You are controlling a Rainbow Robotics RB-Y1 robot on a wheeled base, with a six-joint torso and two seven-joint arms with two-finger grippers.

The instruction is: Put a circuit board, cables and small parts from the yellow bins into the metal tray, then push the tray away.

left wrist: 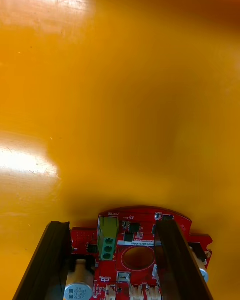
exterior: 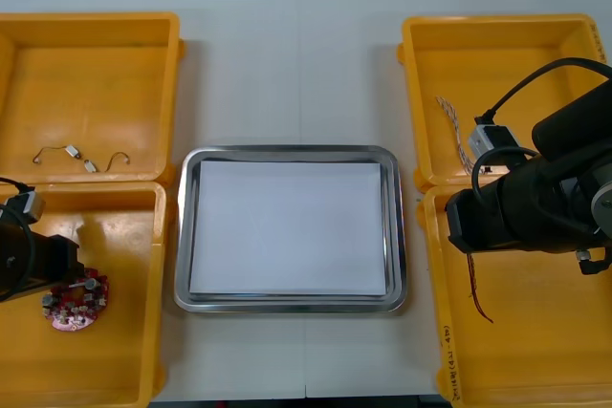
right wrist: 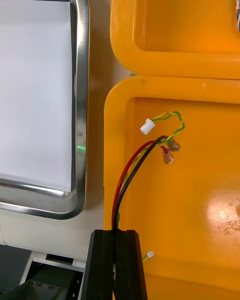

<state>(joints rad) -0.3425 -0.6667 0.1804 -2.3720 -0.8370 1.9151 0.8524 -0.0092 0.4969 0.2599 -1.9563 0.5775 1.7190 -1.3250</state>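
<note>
Round red circuit board (left wrist: 145,232) flat on the floor of the near left bin (exterior: 124,360), yellow like the other three, a green block and a round hole on its face. Left hand (left wrist: 114,225) low over it, black fingers (left wrist: 47,265) wide apart, one at the board's edge, the other across its face with a bit of red showing beyond; impossible to tell whether touching or just above. Across the desk (exterior: 287,64), right hand (right wrist: 116,235) over the near right bin (exterior: 535,351), fingers pressed together and clamped on a cable (right wrist: 125,185) of red, black and yellow-green strands. From the fingertips, red and black strands side by side out to a loop, with two small reddish ends and a white plug (right wrist: 146,126) there, all over the bin's floor near its inner wall; a second small white plug (right wrist: 149,254) just beside the fingers. Between the two pairs of bins, metal tray (exterior: 287,152), shiny rim, white inside, its rim near that bin's inner wall, a strip of desk between them. In the far left bin (exterior: 96,74), a thin dark cable (exterior: 81,157) with small pale pieces along it. In the far right bin (exterior: 507,54), a twisted cable (exterior: 449,121), partly behind the right arm
</note>
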